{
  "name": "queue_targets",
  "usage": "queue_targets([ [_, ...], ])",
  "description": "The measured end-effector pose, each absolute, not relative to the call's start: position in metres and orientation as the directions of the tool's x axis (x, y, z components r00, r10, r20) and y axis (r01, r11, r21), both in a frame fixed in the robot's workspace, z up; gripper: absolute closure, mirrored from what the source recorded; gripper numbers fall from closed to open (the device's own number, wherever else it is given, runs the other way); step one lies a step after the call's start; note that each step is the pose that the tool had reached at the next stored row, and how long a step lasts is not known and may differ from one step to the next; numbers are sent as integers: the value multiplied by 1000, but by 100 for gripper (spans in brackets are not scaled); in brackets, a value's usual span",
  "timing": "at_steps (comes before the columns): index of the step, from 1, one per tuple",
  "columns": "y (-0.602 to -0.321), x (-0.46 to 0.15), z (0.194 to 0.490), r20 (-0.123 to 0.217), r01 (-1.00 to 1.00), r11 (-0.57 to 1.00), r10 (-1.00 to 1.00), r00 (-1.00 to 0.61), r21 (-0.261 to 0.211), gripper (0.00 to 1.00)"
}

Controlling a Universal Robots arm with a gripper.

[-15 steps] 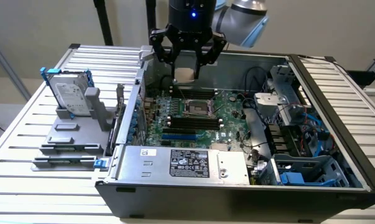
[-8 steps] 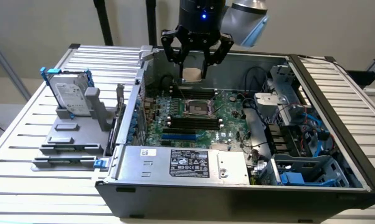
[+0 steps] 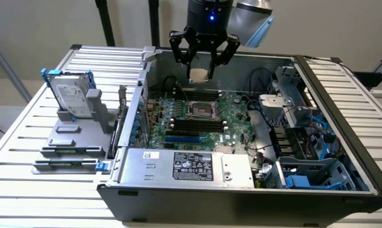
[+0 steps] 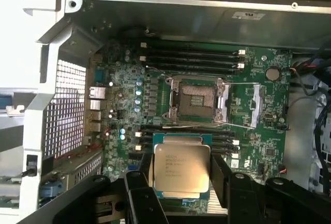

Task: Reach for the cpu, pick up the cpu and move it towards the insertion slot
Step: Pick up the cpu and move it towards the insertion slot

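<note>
The cpu [image 3: 198, 74] (in the gripper [image 3: 202, 71]) hangs above the insertion slot [image 3: 201, 109].

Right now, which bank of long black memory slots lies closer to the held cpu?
The bank right beside the cpu in the tool, on the near side of the insertion slot; the other bank lies beyond that socket.

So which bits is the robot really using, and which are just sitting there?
Using:
- the cpu, held in the gripper above the board
- the insertion slot, open and empty

Just sitting there:
- hard drive, upright outside the case
- memory slots
- power supply box
</note>
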State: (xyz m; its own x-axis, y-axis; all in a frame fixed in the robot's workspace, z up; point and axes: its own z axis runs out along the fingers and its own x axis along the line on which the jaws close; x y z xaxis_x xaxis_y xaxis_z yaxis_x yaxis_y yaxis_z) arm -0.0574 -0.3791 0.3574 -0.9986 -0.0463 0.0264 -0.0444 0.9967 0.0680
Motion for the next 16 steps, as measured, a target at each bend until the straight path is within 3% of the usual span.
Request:
queue_targets([
  [16,-359,-46,357,27,-27,998,-29,-999,62,46],
])
